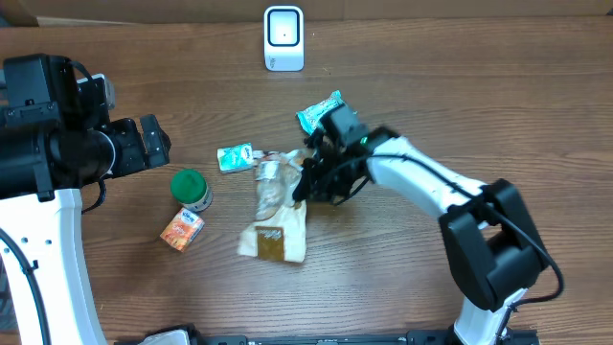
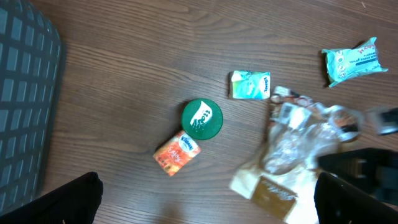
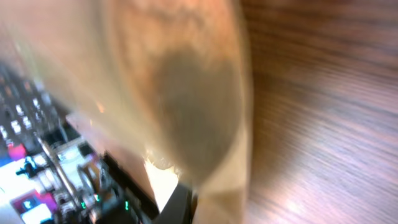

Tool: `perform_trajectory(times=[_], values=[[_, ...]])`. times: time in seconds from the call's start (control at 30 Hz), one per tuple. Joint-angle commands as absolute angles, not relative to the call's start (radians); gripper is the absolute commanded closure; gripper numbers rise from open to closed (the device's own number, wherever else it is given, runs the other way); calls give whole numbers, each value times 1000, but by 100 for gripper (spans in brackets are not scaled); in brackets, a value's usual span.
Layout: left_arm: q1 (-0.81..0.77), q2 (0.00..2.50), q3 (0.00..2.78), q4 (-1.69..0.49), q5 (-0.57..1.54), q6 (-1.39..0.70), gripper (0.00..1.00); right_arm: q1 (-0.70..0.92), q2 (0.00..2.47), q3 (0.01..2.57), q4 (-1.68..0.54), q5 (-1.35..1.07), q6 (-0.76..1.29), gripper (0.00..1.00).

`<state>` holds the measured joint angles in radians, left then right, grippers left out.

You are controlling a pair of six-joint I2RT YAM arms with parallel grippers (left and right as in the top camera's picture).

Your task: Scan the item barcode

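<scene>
The clear bag (image 1: 276, 218) lies on the table just below and in front of the right gripper (image 1: 308, 180). Its jaws are pressed together on the crinkled film at the bag's right edge, and that plastic fills the right wrist view.

We judge the pinch thin. Only film seems caught, so the bag could slip out on a lift, or hang and twist so its barcode faces away from the scanner (image 1: 283, 38), which stands well beyond the gripper. We cannot see a barcode from here.

A lift could also drag the small teal packet (image 1: 235, 156) lying just beside the bag's top, or nudge the larger teal packet (image 1: 319, 113) just behind the wrist.

Across the bag from this gripper sit the green-lidded tub (image 1: 192, 188) and the orange packet (image 1: 182, 230), near the left gripper (image 1: 156, 142), which hangs spread wide and holds nothing.

The tabletop (image 1: 479, 96) is dark wood grain and looks slick. A pale cardboard-coloured strip (image 1: 431, 8) backs it.
</scene>
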<state>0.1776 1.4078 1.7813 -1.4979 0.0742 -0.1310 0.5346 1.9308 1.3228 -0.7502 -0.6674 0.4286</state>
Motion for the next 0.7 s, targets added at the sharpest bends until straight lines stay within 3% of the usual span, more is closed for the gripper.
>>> perform_trajectory(times=[0.0, 0.3, 0.67], values=[[183, 1402, 1804, -1500, 71, -135, 0, 506, 1900, 1433, -905, -555, 206, 96], [183, 1402, 1804, -1500, 71, -135, 0, 509, 1900, 1676, -1275, -265, 292, 96], [183, 1402, 1804, -1500, 71, -135, 0, 560, 1938, 1725, -1398, -86, 454, 96]])
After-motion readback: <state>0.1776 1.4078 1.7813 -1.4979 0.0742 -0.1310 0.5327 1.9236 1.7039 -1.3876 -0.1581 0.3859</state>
